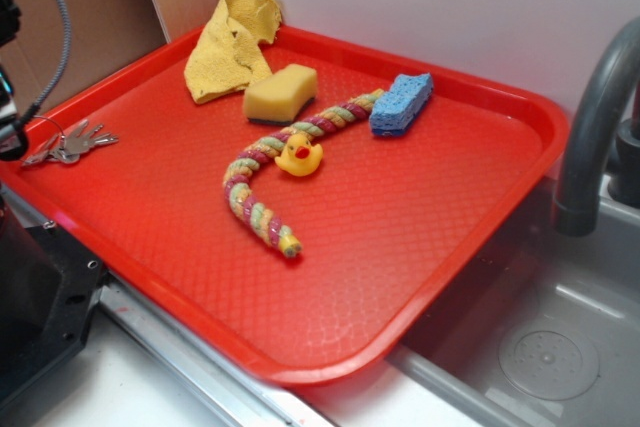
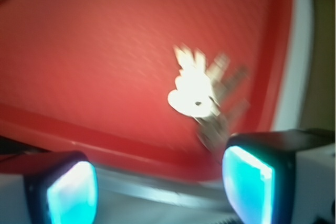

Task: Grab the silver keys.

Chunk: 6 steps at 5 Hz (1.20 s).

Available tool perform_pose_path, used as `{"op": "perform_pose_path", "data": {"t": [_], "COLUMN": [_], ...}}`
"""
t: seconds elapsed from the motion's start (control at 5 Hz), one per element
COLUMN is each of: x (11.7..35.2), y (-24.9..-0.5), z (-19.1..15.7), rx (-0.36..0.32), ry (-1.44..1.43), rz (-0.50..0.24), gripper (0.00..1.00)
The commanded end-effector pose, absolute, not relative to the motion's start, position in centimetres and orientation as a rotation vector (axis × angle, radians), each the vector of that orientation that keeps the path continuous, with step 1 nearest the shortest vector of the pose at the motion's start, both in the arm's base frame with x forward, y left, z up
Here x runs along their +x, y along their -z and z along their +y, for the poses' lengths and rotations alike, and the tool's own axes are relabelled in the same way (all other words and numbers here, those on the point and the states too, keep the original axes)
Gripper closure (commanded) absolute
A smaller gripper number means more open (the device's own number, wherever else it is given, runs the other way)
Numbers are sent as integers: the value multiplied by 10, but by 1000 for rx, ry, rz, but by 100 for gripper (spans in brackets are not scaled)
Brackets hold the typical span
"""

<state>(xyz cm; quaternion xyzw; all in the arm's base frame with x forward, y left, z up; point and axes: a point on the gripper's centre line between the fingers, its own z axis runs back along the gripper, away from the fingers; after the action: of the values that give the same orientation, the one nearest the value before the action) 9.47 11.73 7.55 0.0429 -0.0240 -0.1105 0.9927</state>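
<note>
The approach was on: the tool (image 2: 157,190) hung wide open with nothing between its glowing pads (image 2: 72,192), short of the silver keys (image 2: 202,98). Those flat metal blades, fanned on a thin wire ring, lay at the corner of the red tray (image 1: 420,237), dimpled plastic with a raised rim. Next, I judged: advance, straddle the bunch, descend, close.
</note>
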Motion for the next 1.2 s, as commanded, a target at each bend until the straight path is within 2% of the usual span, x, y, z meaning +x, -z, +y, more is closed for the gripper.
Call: {"op": "perform_pose_path", "data": {"t": [0.0, 0.2, 0.4, 0.6, 0.8, 1.0], "x": [120, 128, 128, 128, 128, 128], "y": [-73, -71, -63, -51, -51, -49], "z": [148, 153, 155, 147, 143, 142], "rx": [91, 99, 80, 66, 65, 49], "ry": [233, 253, 244, 227, 216, 220], "rz": [-62, -56, -65, -25, -25, -23], "gripper": [0, 0, 0, 48, 100, 100]}}
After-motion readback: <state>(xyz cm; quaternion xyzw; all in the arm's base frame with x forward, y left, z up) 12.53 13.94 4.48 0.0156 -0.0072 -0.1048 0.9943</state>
